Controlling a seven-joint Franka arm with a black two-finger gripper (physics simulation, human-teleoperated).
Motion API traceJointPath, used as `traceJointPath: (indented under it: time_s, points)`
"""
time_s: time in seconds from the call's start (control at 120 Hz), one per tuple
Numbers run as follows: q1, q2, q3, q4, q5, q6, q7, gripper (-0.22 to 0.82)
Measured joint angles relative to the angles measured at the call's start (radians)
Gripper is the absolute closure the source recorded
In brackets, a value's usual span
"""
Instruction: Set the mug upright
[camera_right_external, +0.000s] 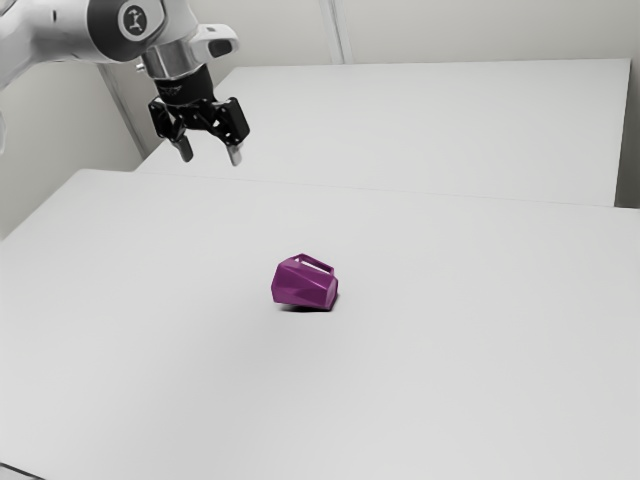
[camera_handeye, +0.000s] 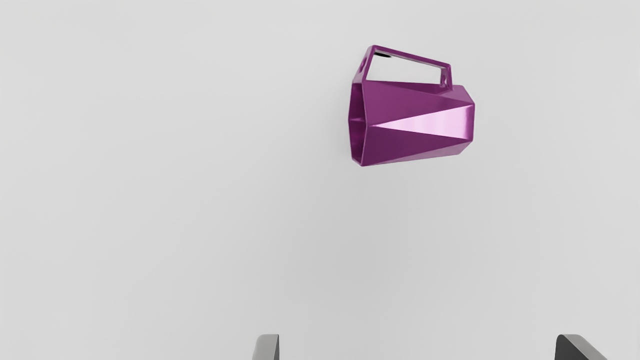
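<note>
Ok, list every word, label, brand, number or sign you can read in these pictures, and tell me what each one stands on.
Arm: one round dark badge with a pale sign in it, too small to make out, so I quote nothing from it.
Mug: no lettering or label on the sides in view.
Readable words, brands or numbers: none.

One purple mug (camera_handeye: 415, 120), one robot arm (camera_right_external: 105, 25)
</note>
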Motion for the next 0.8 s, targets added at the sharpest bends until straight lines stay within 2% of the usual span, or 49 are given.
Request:
traceJointPath:
  time_s: [0.358, 0.6, 0.8]
  points:
    - [-0.005, 0.035, 0.006, 0.001, 0.004, 0.005, -0.005, 0.00]
    - [0.057, 0.094, 0.013, 0.007, -0.032, 0.009, 0.008, 0.00]
    - [0.078, 0.116, 0.015, -0.044, -0.105, 0.033, 0.038, 0.00]
